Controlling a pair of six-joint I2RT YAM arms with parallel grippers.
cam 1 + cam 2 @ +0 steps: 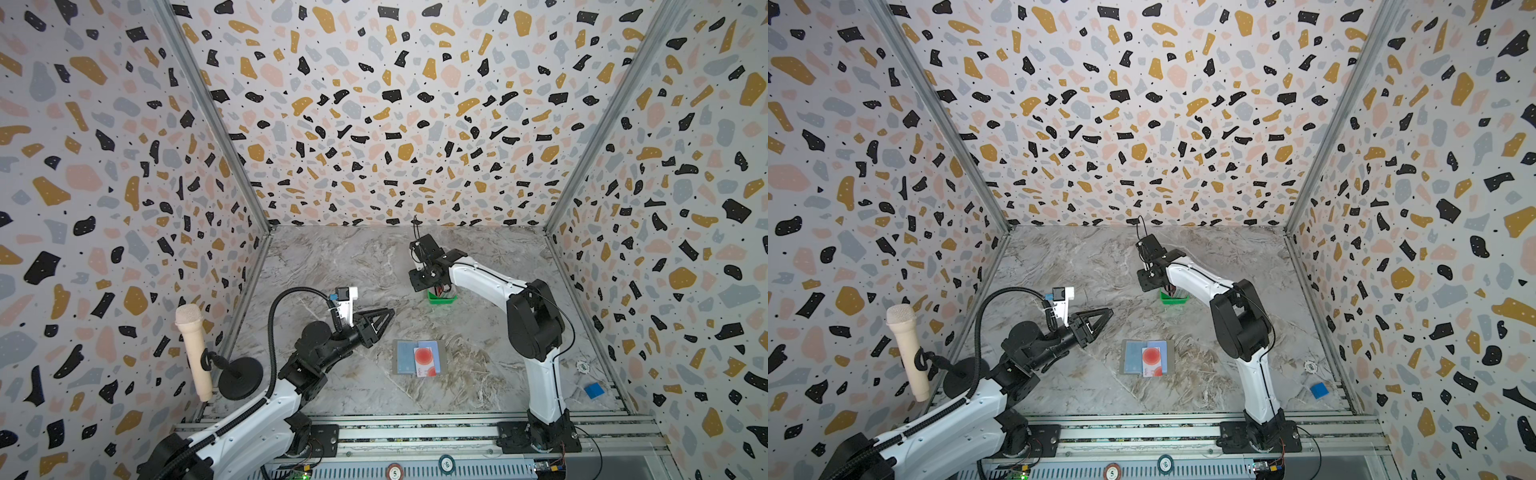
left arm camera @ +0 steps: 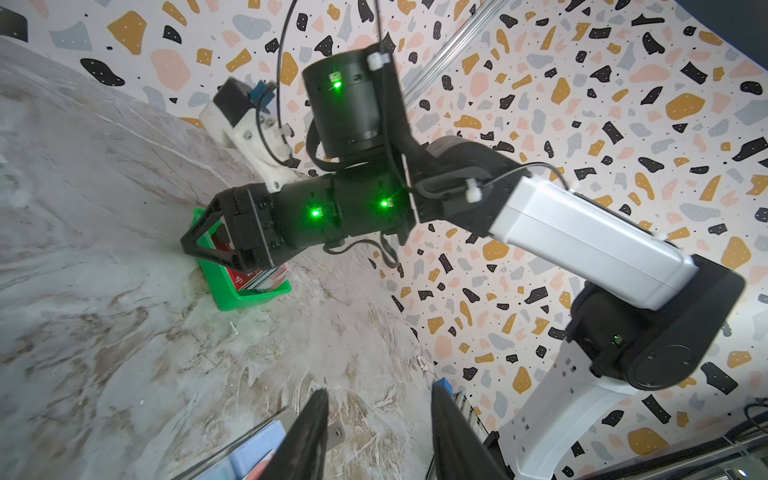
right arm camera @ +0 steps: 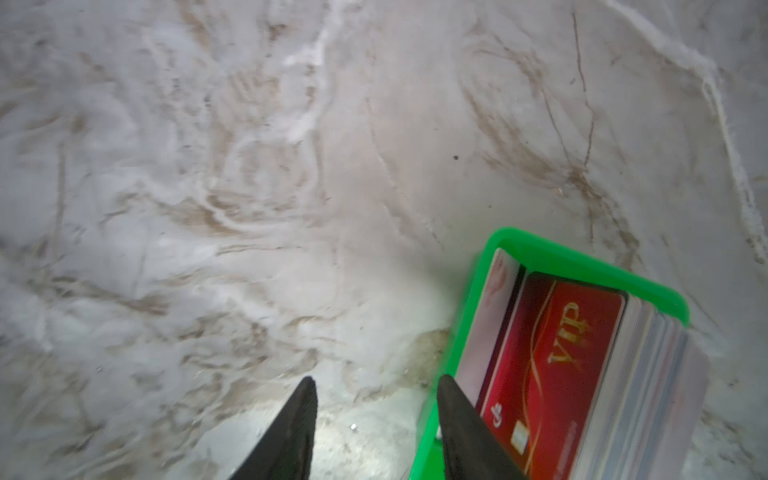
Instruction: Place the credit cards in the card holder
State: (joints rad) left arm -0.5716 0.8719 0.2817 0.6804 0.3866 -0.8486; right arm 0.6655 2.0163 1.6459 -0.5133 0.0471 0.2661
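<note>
right gripper (image 3: 377, 380) spread and empty, both tips above the table beside the bright-green plastic tray (image 3: 582, 266) with the red vip card (image 3: 561, 365); left gripper (image 2: 379, 390) parted, empty, near the flat grey card holder (image 1: 395, 365).

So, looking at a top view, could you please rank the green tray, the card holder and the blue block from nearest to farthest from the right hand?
1. Green tray: just beside the right hand, toward the back of the table.
2. Card holder: mid-table, nearer the front.
3. Blue block: front right corner.
</note>
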